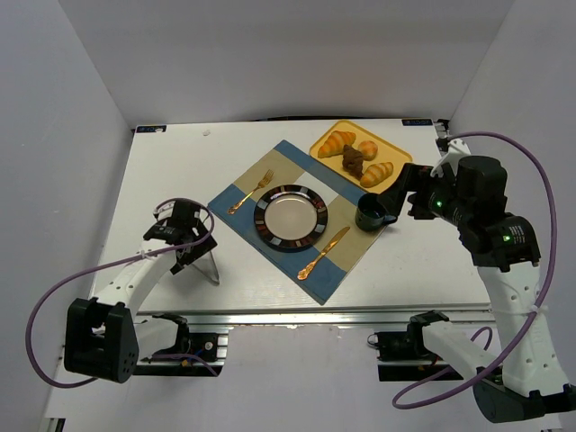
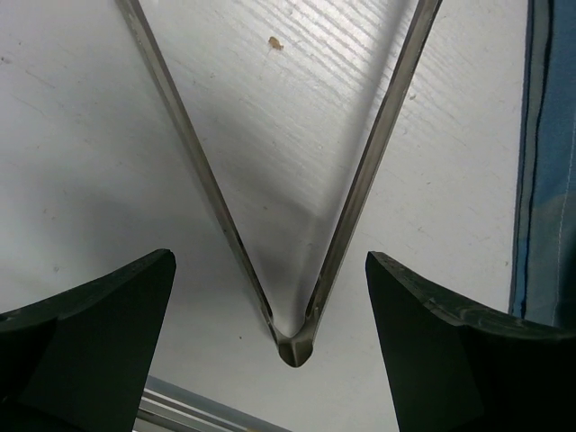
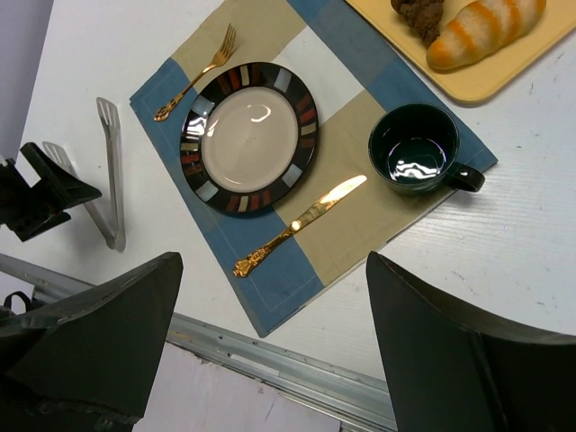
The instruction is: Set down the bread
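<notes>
Bread (image 1: 337,142) lies on the yellow tray (image 1: 394,149) at the far right of the table (image 1: 180,180): two striped croissants and a round bun around a dark chocolate piece (image 1: 353,162). My right gripper (image 3: 274,261) hangs wide open and empty, high above the table. My left gripper (image 2: 268,261) is spread wide too, straddling the hinge end of the metal tongs (image 2: 292,337) without touching them. A corner label (image 1: 148,129) is too small to read.
</notes>
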